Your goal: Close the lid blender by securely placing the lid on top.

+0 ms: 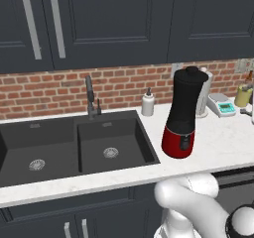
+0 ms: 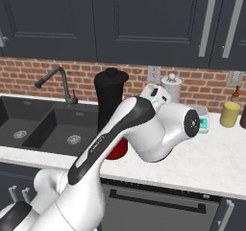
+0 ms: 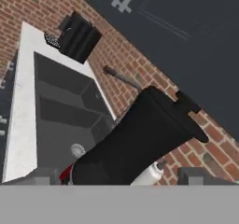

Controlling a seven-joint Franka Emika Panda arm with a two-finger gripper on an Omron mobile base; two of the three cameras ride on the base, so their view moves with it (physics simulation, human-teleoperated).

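Found the lid point(image 1: 190, 74) sitting level on the mouth of the blender point(image 1: 181, 118), knob up, with no gap to be made out between disc and jar from either base view. Placed the blender upright on the white counter point(image 1: 223, 143), just right of the black double sink point(image 1: 74, 148), with a white soap bottle point(image 1: 148, 103) behind it to the left and a pale cylinder point(image 1: 203, 98) and a white scale point(image 1: 222, 104) behind it to the right, all near the brick wall. Looked along the gripper point(image 3: 120, 175) in the hand view and saw its two fingertips point(image 3: 46, 176) spread wide, clasping nothing, with the jar lying past them and the lid point(image 3: 179, 113) at its far end, apart from both tips. Judged the placing itself as done and the letting-go as the step in hand. Reckoned it best to draw the hand straight back from the jar with the fingers wide, clear of the knob and rim, so as not to tip the disc or nudge the tall jar on its rounded red base. Could not tell from these views whether the lid was pressed fully home, so thought a check of its seating all round worthwhile.
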